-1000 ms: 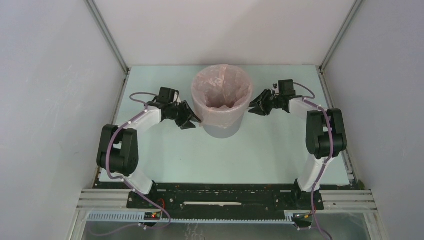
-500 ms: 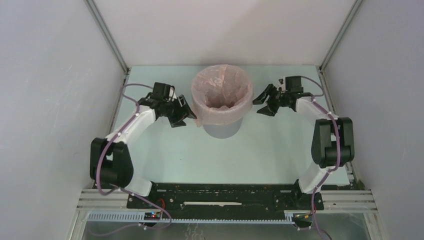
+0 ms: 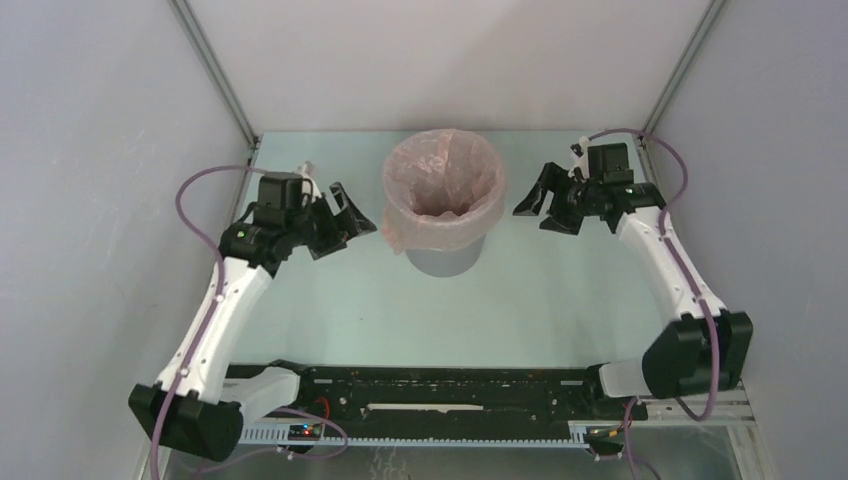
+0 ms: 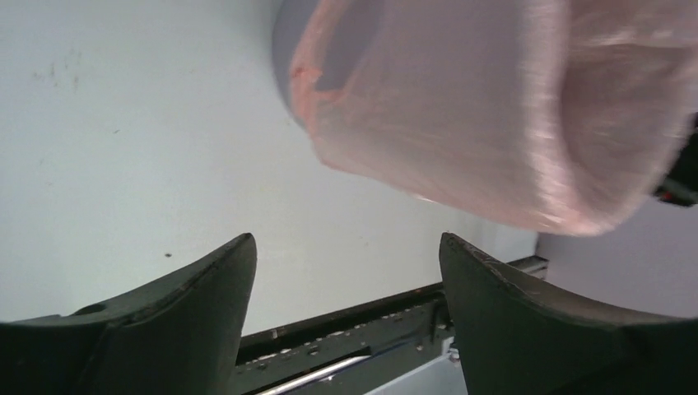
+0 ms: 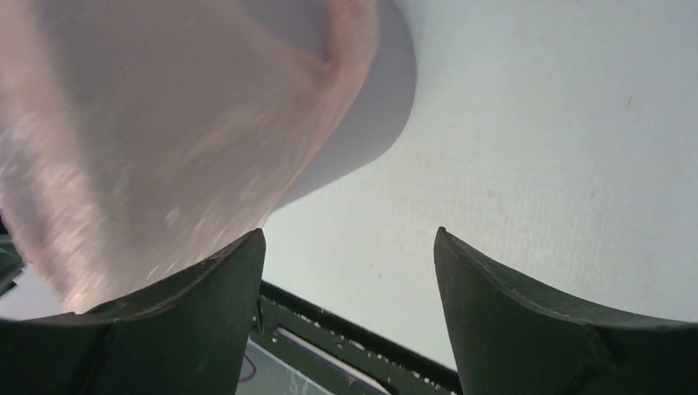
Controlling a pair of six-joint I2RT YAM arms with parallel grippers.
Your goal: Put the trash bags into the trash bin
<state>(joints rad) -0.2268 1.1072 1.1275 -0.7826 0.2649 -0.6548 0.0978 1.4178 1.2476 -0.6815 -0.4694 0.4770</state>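
Observation:
The grey round trash bin [image 3: 440, 262] stands at the back middle of the table. The pale-pink trash bag [image 3: 443, 190] lines it, its film folded out over the rim and down the upper wall. My left gripper [image 3: 345, 222] is open and empty, a short way left of the bin. My right gripper [image 3: 540, 205] is open and empty, a short way right of it. In the left wrist view the bag [image 4: 494, 107] and bin wall [image 4: 288, 58] fill the top. In the right wrist view the bag [image 5: 156, 123] covers the bin [image 5: 370, 107] at upper left.
White enclosure walls [image 3: 110, 200] stand left, right and behind the pale table [image 3: 450, 320]. A black base rail [image 3: 440, 390] runs along the near edge.
Both arms have pulled back from the bin and risen; the left gripper has moved left, the right gripper right. The bag stays draped over the rim.

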